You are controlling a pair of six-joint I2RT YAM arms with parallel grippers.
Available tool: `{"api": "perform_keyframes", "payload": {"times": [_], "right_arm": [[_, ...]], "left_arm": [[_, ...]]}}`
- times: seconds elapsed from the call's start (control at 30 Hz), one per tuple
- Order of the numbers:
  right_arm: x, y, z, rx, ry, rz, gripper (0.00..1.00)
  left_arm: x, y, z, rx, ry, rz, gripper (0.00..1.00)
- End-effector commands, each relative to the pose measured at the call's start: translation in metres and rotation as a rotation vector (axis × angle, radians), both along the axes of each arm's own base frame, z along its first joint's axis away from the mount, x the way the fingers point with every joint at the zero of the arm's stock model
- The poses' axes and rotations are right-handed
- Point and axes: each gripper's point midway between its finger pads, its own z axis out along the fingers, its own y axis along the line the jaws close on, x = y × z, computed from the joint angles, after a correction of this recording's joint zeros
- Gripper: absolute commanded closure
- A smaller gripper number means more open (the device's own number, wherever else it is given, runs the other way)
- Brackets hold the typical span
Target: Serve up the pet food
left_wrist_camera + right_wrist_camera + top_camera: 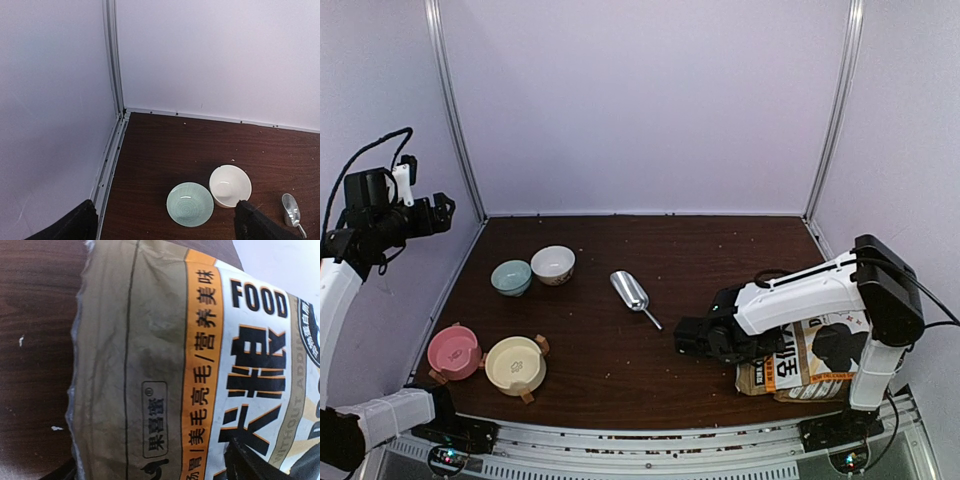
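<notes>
**Serving, opening stage.** No pet food shows anywhere in the open. It is presumably still inside the printed foil bag (810,365), which lies flat at the near right of the counter (650,250).

- **Right pincer** (152,465): it hangs low over the bag's ragged-edged end, fingers spread wide with the crumpled foil beneath them. The wrist view is too close to tell whether either finger touches the foil.
- **Left pincer** (440,212): it is held high at the far left, fingers spread, with nothing between them.
- **Metal scoop** (630,290): it lies empty at mid-counter, well apart from the bag.
- **Bowls:** four stand on the left. The green bowl (510,277) and white bowl (553,265) sit side by side farther back. The pink bowl (454,352) and cream bowl (515,365) are nearer. All look empty.

**Progress, as judged:** nothing is served yet. The bag has to be taken in hand, the kibble brought out by scoop or by pouring, and a portion delivered to a bowl.
</notes>
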Motion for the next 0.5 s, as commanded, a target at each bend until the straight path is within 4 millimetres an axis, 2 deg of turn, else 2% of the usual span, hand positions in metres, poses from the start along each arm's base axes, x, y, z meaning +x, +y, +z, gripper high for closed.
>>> {"api": "perform_keyframes", "payload": {"times": [0.0,0.17,0.3,0.47], "right_arm": [[0.002,-0.018,0.016,-0.082,-0.069,-0.007,0.22],[0.004,-0.016,0.019,-0.064,-0.08,-0.003,0.46],[0.005,-0.014,0.026,-0.018,-0.095,0.006,0.75],[0.006,-0.02,0.022,0.08,-0.087,-0.026,0.87]], "left_arm": [[0.004,-0.001,0.008,0.006,-0.043,-0.007,0.02],[0.006,-0.001,0.006,0.004,-0.038,-0.007,0.02],[0.006,0.0,0.004,0.004,-0.033,-0.003,0.02],[0.006,0.0,0.004,0.006,-0.032,-0.002,0.02]]}}
